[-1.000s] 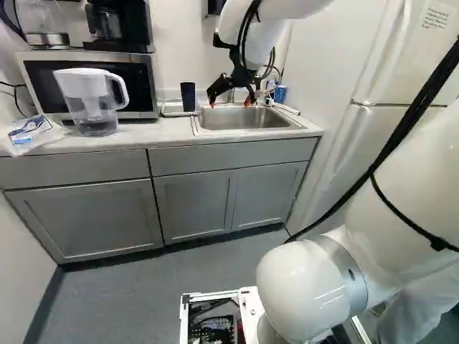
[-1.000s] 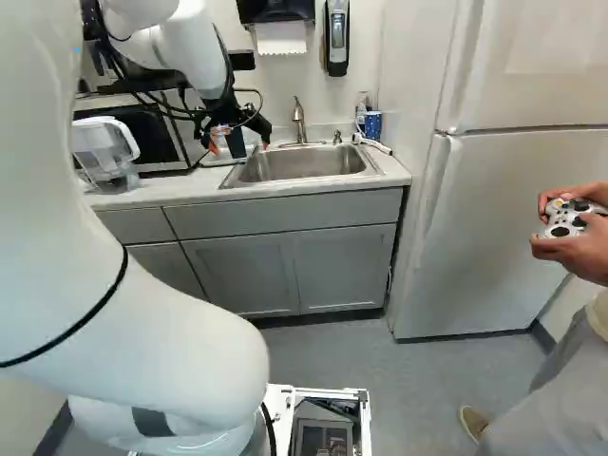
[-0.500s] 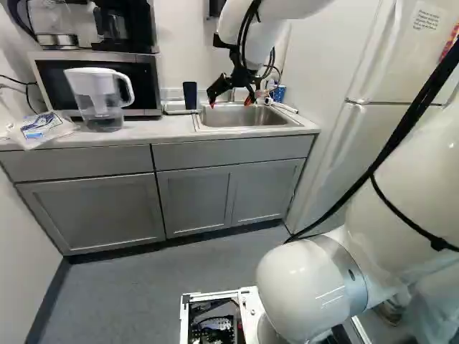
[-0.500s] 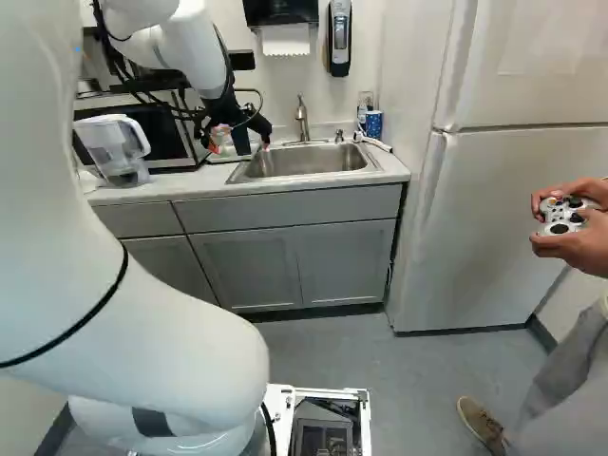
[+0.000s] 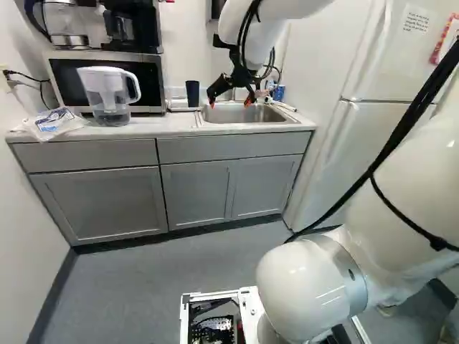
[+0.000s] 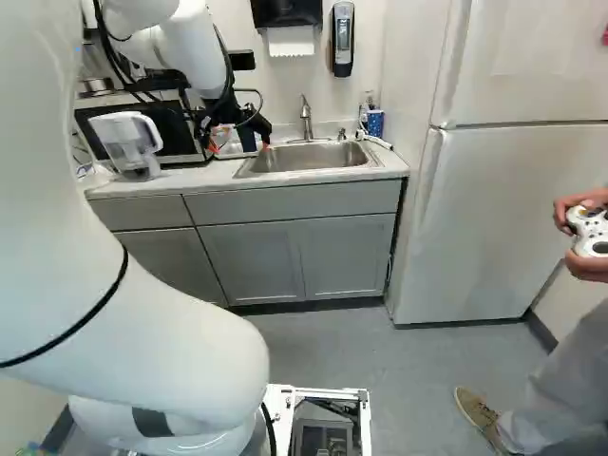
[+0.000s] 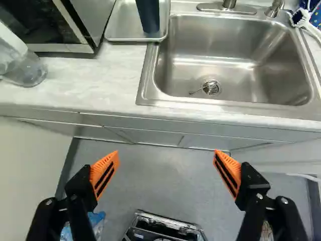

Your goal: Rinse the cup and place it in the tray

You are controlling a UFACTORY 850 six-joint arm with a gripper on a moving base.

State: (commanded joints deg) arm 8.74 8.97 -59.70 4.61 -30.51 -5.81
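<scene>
Gray cabs (image 5: 100,204) under lt. counter (image 5: 154,129), white fridge (image 6: 532,209) nearby; gray flr (image 5: 143,279), white walls (image 5: 25,236).

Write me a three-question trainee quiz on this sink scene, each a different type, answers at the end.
1. True or false: the dark cup stands in the metal tray beside the sink.

2. Pick one. The end effector is:
A) shut on the cup
B) shut on the tray's edge
C) open, with nothing gripped

3. Fill in the blank: the white-lidded pitcher stands on the counter in front of the ____.

Key: 1. True. 2. C. 3. Microwave.
</scene>
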